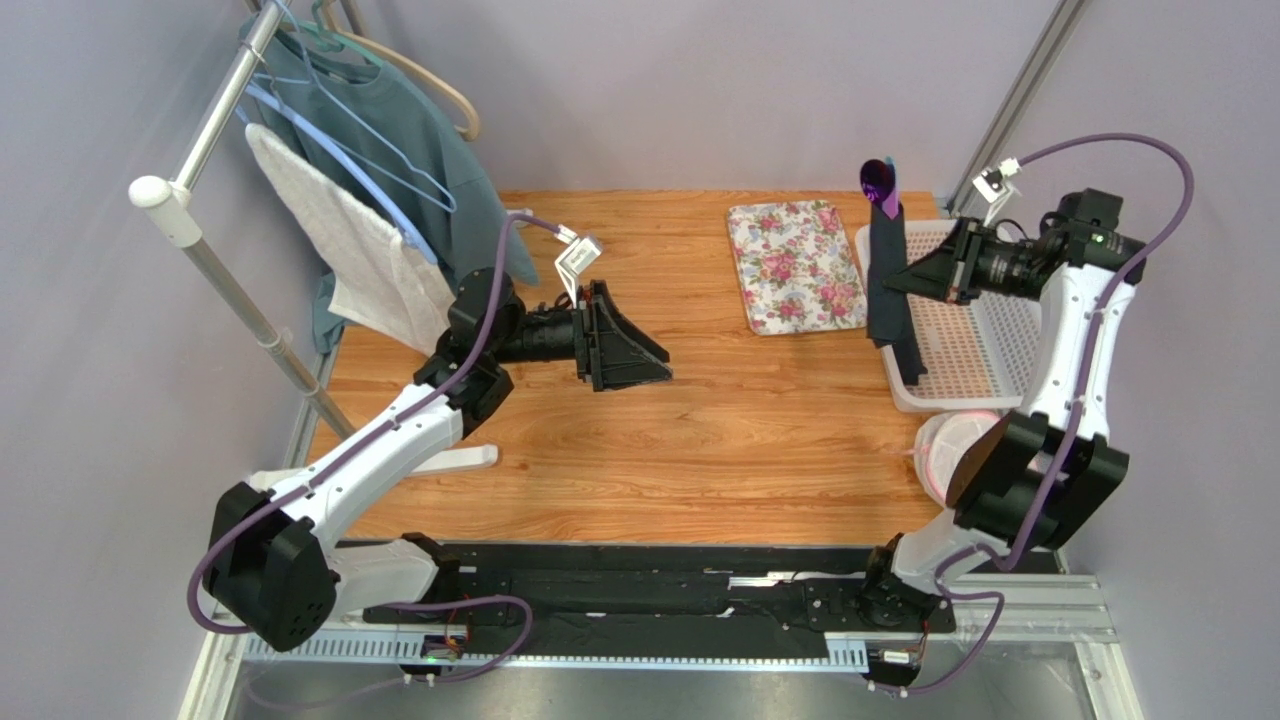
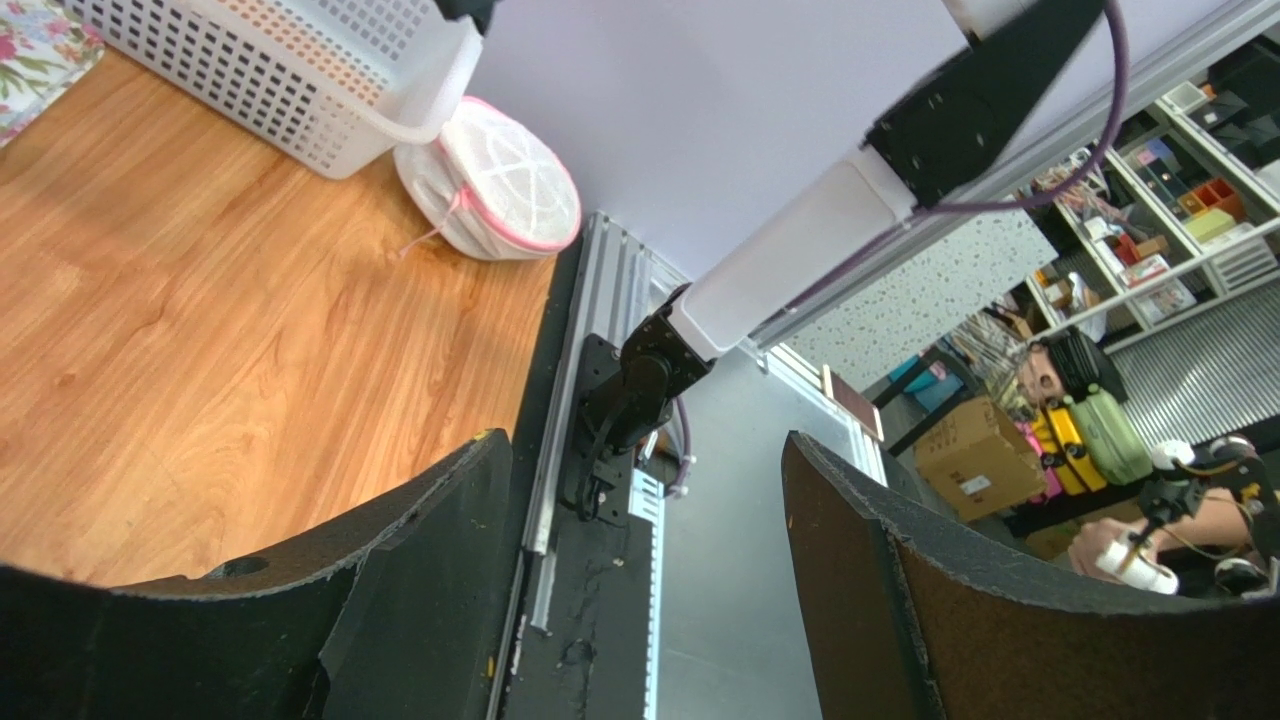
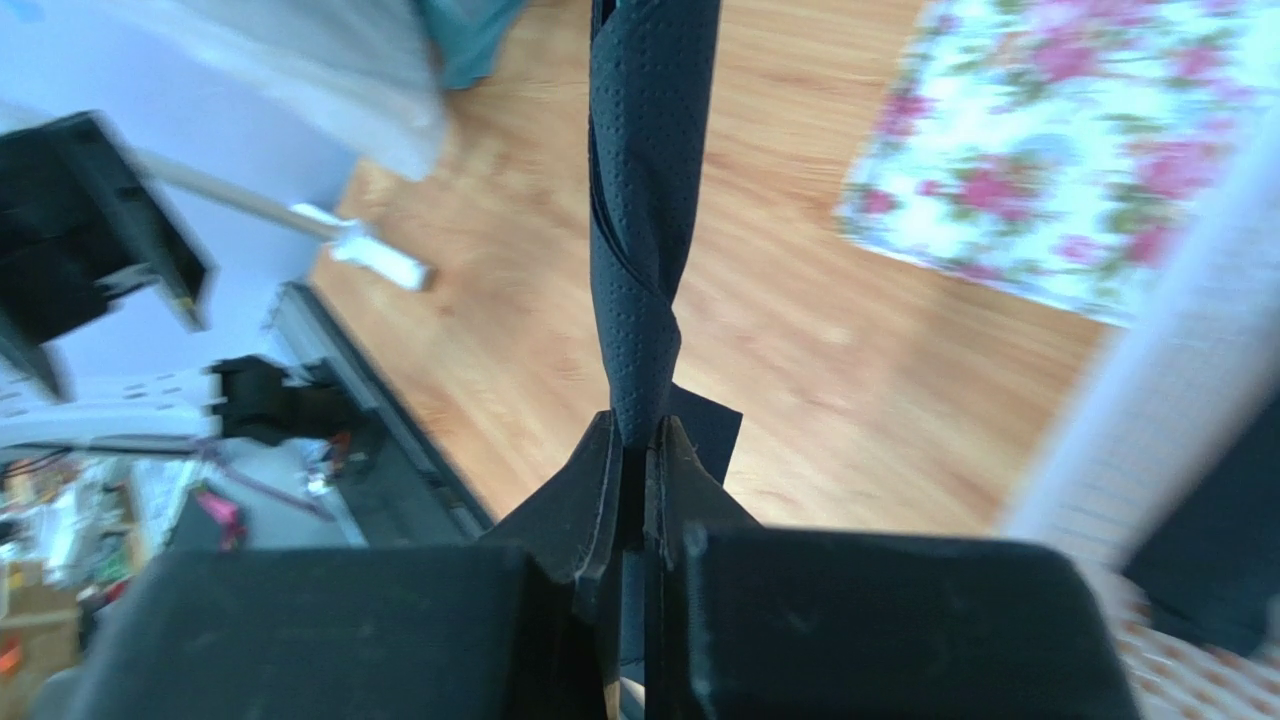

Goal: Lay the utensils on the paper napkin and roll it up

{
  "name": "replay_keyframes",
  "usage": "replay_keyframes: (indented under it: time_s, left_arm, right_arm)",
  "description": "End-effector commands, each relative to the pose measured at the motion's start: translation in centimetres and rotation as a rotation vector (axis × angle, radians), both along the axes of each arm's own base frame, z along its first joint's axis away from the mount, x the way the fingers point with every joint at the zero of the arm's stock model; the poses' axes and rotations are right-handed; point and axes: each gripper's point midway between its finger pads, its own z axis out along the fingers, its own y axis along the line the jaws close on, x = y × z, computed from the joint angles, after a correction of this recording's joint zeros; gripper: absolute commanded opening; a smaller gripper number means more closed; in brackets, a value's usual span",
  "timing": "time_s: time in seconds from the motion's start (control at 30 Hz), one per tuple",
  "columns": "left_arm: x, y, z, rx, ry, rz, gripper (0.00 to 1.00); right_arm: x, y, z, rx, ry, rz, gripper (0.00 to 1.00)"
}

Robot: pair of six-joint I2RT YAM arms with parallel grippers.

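Note:
My right gripper (image 1: 902, 279) is shut on the black paper napkin (image 1: 887, 278), which is rolled into a long tube and held in the air over the left rim of the white basket. Glossy purple utensils (image 1: 876, 183) stick out of the roll's far end. In the right wrist view the rolled napkin (image 3: 649, 210) runs straight up from between my closed fingers (image 3: 592, 503), with a loose black corner hanging beside it. My left gripper (image 1: 643, 360) is open and empty, held above the middle of the wooden table; its view shows its two black fingers (image 2: 406, 578), the table, the basket, the mesh bag and my right arm.
A floral mat (image 1: 795, 264) lies at the back centre. The white perforated basket (image 1: 962, 338) stands at the right edge, with a white and pink mesh bag (image 1: 950, 447) in front of it. A clothes rack (image 1: 226, 195) with hanging garments stands at the left.

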Motion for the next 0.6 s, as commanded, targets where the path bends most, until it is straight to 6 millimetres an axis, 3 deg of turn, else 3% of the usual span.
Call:
replay_keyframes:
  time_s: [0.0, 0.27, 0.57]
  left_arm:
    - [-0.8, 0.4, 0.6, -0.013, -0.059, -0.019, 0.75]
    - [-0.9, 0.4, 0.2, -0.010, -0.043, -0.021, 0.75]
    - [-0.5, 0.2, -0.5, -0.002, -0.012, -0.015, 0.75]
  right_arm:
    - [-2.1, -3.7, -1.8, -0.091, 0.052, 0.015, 0.00]
    - [-0.1, -10.8, -6.8, -0.173, 0.139, -0.033, 0.00]
    - [2.7, -14.5, -11.8, -0.197, 0.204, -0.044, 0.00]
